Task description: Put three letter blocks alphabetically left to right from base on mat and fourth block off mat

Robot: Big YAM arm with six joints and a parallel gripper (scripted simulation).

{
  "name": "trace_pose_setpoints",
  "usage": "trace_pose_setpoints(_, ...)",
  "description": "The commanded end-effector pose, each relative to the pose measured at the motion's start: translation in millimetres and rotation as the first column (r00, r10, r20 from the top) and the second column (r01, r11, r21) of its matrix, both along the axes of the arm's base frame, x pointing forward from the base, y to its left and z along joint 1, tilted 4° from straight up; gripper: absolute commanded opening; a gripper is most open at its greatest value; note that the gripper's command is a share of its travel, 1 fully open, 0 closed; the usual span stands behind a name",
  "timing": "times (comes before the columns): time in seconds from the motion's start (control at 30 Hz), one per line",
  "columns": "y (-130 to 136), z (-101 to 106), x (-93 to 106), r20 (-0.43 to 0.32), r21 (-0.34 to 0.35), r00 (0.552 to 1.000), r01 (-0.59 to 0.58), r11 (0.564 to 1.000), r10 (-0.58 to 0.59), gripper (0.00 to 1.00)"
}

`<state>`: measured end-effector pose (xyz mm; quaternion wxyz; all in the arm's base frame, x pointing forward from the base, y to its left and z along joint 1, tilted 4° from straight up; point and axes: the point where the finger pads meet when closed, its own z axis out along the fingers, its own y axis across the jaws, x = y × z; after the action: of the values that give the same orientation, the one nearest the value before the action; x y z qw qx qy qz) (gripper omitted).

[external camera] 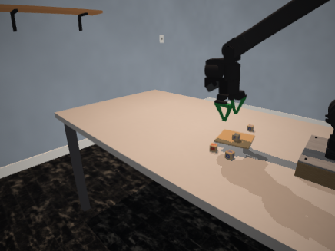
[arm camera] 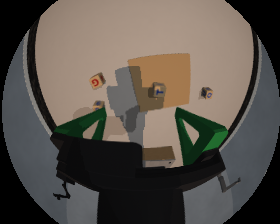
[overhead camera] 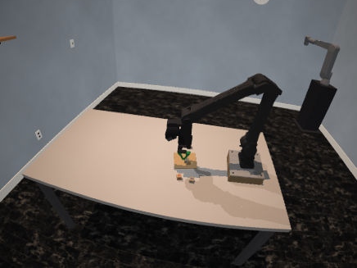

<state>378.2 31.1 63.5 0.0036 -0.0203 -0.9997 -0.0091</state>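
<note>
My gripper point(overhead camera: 184, 157) point(external camera: 230, 116) point(arm camera: 140, 111) is open and empty, high above the mat point(overhead camera: 178, 164) point(external camera: 226, 137) point(arm camera: 175, 70). A block with a blue letter point(overhead camera: 187, 161) point(external camera: 236, 137) point(arm camera: 159, 90), perhaps a T, stands on the mat. A block with a red G point(overhead camera: 179, 176) point(external camera: 213, 147) point(arm camera: 97, 81) is off the mat, left of it in the wrist view, turned askew. A block with a blue mark point(overhead camera: 192, 180) point(external camera: 230, 154) point(arm camera: 99, 104) is nearby, partly hidden by a finger in the wrist view. Another blue-marked block point(external camera: 250, 128) point(arm camera: 206, 93) lies off the mat's right side; its letter is unclear.
The robot's base plate point(overhead camera: 235, 161) point(external camera: 316, 151) stands on the table point(overhead camera: 123, 157) point(external camera: 146, 128) on the mat's near side, seen from the robot. The arm's shadow falls across the mat's left part and the table in the wrist view.
</note>
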Motion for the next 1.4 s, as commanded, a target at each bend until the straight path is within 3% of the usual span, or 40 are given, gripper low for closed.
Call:
trace_pose_setpoints(0.0,-14.4,1.1,5.1,0.043,0.004,0.961,-0.273,0.962,0.273,1.00)
trace_pose_setpoints(0.23,-32.7,-8.8,-2.5,0.032,-0.014,0.834,-0.551,0.834,0.551,1.00)
trace_pose_setpoints(0.3,-32.7,-8.8,-2.5,0.032,-0.014,0.834,-0.551,0.834,0.551,1.00)
trace_pose_setpoints(0.33,-34.7,-9.9,-3.4,0.032,-0.017,0.767,-0.641,0.767,0.641,1.00)
trace_pose_setpoints(0.5,-42.0,-14.0,-7.0,0.037,-0.025,0.598,-0.801,0.599,0.801,1.00)
trace_pose_setpoints(0.8,-46.3,-16.3,-9.2,0.058,-0.046,0.224,-0.973,0.226,0.973,1.00)
trace_pose_setpoints(0.87,-46.3,-16.3,-9.2,0.058,-0.046,0.224,-0.973,0.226,0.973,1.00)
trace_pose_setpoints(0.9,-46.3,-18.1,-9.6,0.072,-0.059,0.108,-0.992,0.113,0.991,1.00)
trace_pose_setpoints(0.93,-46.2,-21.4,-10.5,0.079,-0.059,0.064,-0.996,0.068,0.995,1.00)
trace_pose_setpoints(0.97,-46.2,-24.8,-11.4,0.080,-0.049,0.063,-0.997,0.067,0.995,0.58)
trace_pose_setpoints(1.07,-46.9,-19.0,-1.5,0.079,-0.068,0.062,-0.995,0.067,0.995,0.58)
trace_pose_setpoints(1.37,-42.6,-19.0,-1.4,0.078,-0.068,0.050,-0.996,0.055,0.996,0.58)
